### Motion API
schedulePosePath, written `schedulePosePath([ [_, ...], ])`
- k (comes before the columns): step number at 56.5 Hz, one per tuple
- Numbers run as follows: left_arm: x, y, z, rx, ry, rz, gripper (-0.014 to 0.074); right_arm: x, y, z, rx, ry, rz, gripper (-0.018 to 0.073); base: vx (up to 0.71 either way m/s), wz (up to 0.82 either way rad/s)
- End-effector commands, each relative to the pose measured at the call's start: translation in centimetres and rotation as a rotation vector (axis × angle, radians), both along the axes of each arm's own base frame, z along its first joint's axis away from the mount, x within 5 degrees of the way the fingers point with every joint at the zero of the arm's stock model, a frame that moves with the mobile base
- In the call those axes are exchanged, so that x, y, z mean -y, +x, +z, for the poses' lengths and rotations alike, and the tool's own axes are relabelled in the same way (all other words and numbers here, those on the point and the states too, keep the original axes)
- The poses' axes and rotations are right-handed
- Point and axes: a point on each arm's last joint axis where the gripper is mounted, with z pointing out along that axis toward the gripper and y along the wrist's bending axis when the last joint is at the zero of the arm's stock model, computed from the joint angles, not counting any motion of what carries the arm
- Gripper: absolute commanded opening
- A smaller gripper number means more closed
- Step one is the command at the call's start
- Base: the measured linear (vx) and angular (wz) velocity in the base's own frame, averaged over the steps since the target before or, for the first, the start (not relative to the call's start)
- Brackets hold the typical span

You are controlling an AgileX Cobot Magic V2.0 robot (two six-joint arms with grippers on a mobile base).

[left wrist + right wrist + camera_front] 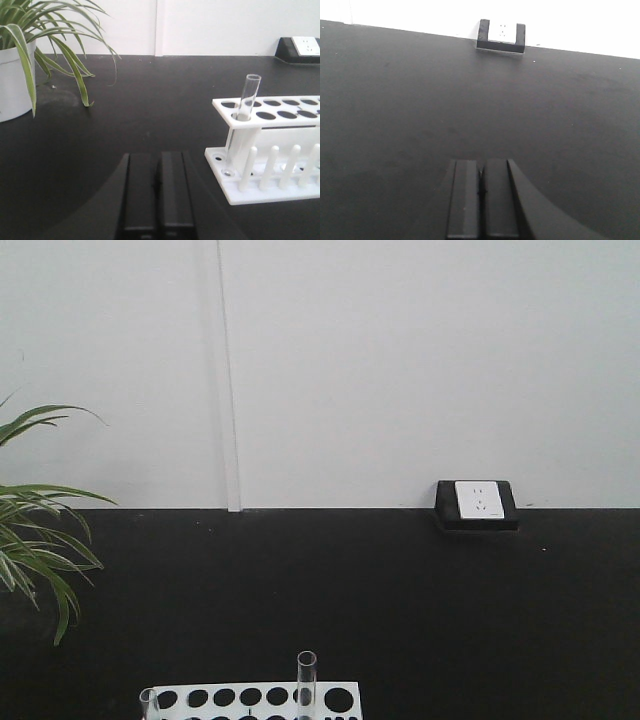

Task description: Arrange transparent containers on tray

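Observation:
Two clear glass test tubes stand upright in a white holed rack (250, 700) at the bottom of the front view: one (306, 680) toward the rack's right end, one (149, 705) at its left corner. In the left wrist view one tube (245, 102) stands in the rack's (270, 165) near-left corner hole. My left gripper (157, 157) is shut and holds nothing, low over the black table, left of the rack. Over bare black table my right gripper (481, 162) is also shut and holds nothing. The tray is out of view.
A potted plant (20, 60) in a white pot stands at the far left. A black wall socket box (477, 504) sits at the table's back edge, also seen as the socket (501, 34) from the right wrist. White wall behind.

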Motion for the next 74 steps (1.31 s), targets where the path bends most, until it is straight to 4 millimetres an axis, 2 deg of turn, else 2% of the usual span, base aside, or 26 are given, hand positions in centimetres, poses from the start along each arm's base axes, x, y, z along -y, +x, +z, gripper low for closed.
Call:
schedulePosePath([
  [1,0.0,0.1,0.0,0.098,-0.019,0.003,-0.0006,0.0,0.1,0.4,0.08,-0.032,0.005,-0.0013,0.0,0.0],
  [6,0.0,0.1,0.4,0.136,-0.022,0.004,-0.0006,0.1,0.1,0.5,0.087,-0.101,0.008,-0.0013,0.0,0.0],
  [22,0.0,0.1,0.9,0.192,-0.027,0.005,-0.0006,-0.2,0.2,1.4,0.181,0.12,0.006,-0.0013,0.0,0.0],
  [34,-0.1,0.1,1.7,0.276,-0.034,0.007,-0.0006,-0.2,0.2,1.5,0.193,0.124,0.007,-0.0013,0.0,0.0],
  [47,-0.1,-0.3,3.5,0.445,-0.049,0.011,-0.0006,-0.2,0.1,3.5,0.409,0.138,0.016,-0.0013,0.0,0.0],
  [53,-0.2,-0.7,5.1,0.514,-0.055,0.011,-0.0006,-0.1,-0.3,5.3,0.528,0.142,0.021,-0.0011,0.0,0.0],
  [58,-0.2,-1.3,7.5,0.565,-0.054,0.01,-0.0006,-0.2,-0.7,7.4,0.549,0.123,0.025,-0.0011,0.0,0.0],
  [67,-0.2,-2.5,13.2,0.596,0.0,0.01,-0.0006,-0.1,-0.8,12.4,0.477,0.059,0.019,-0.0011,0.0,0.0],
  [74,-0.2,-2.2,17.1,0.555,0.092,0.022,-0.0006,-0.1,-0.1,16.0,0.437,0.059,0.014,-0.0011,0.0,0.0],
])
